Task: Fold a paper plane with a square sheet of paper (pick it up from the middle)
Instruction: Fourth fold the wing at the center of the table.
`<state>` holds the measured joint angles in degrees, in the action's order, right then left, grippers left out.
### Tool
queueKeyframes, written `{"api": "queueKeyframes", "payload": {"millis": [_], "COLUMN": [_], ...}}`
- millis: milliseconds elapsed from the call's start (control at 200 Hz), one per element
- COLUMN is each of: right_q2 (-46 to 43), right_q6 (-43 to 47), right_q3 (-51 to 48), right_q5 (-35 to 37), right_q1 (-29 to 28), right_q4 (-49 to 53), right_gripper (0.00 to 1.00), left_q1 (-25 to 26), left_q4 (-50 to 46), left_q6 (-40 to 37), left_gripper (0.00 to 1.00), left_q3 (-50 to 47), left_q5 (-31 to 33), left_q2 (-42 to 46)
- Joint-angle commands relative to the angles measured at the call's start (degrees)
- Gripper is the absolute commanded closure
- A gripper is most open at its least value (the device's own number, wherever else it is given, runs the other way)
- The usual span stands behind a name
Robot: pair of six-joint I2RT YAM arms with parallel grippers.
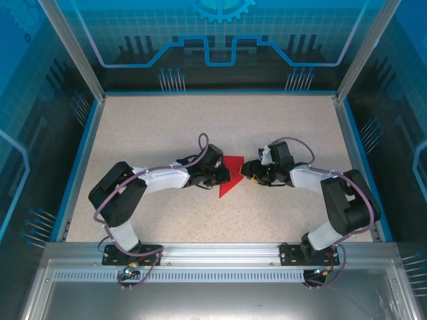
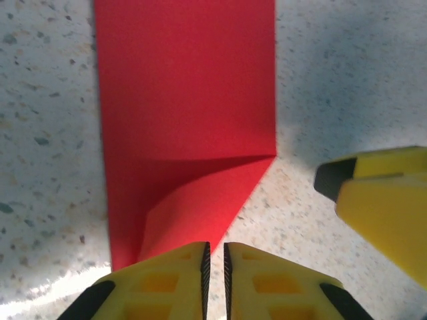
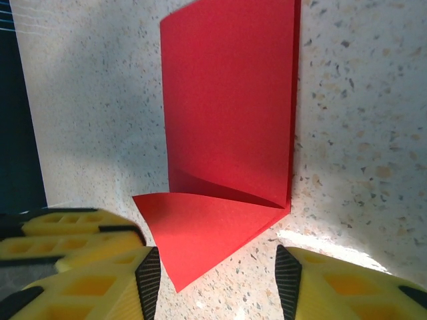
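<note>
Square sheet of paper [image 1: 230, 175], bright red, lies doubled into a narrow strip at the middle of the speckled table [image 1: 200, 127]. Bare top lies on every side of it out to the blue rim, so neither arm looks cramped. In the overhead view its long axis runs roughly from the near edge to the far one, and the two arms close on it from opposite flanks, about equally near. Both wrist cameras look along that axis: the strip stretches away from the fingers and its folded end lies closest to them. The right gripper [image 3: 218, 280] stands moderately wide and holds nothing, its pads either side of the pointed corner without touching it. The left gripper [image 2: 215, 267] is barely parted, a thin slit with nothing seen inside, its tips just short of the raised edge. The corner flap [image 3: 207, 230] is turned diagonally and curls up off the layer beneath, uncreased. Judging by this, pressing that diagonal flat looks like the next step, and the left arm sits better for it.
</note>
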<state>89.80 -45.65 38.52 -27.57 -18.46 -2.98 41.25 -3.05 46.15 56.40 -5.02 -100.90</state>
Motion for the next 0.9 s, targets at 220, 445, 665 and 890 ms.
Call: {"api": "queueKeyframes", "payload": {"millis": [220, 445, 665, 890], "right_q2": [4.27, 5.43, 5.93, 7.12], "right_q6": [-0.30, -0.98, -1.09, -1.64], "right_q3": [3.19, 4.84, 7.26, 7.72], "right_q5": [-0.41, 1.44, 6.81, 6.25], "right_q1": [-2.54, -4.05, -4.59, -4.74], "right_q4": [2.89, 4.10, 9.95, 9.26], "right_gripper": [0.51, 0.53, 0.53, 0.52], "left_q1": [-0.72, -0.76, -0.75, -0.82], "left_q4": [-3.91, -5.17, -5.29, -5.39], "left_q6": [-1.09, -0.18, -0.01, 0.18], "left_gripper": [0.88, 0.88, 0.88, 0.88], "left_q3": [3.82, 2.93, 2.92, 2.72], "left_q5": [4.68, 6.03, 6.14, 6.33], "left_q2": [-4.83, -5.36, -5.89, -6.06]}}
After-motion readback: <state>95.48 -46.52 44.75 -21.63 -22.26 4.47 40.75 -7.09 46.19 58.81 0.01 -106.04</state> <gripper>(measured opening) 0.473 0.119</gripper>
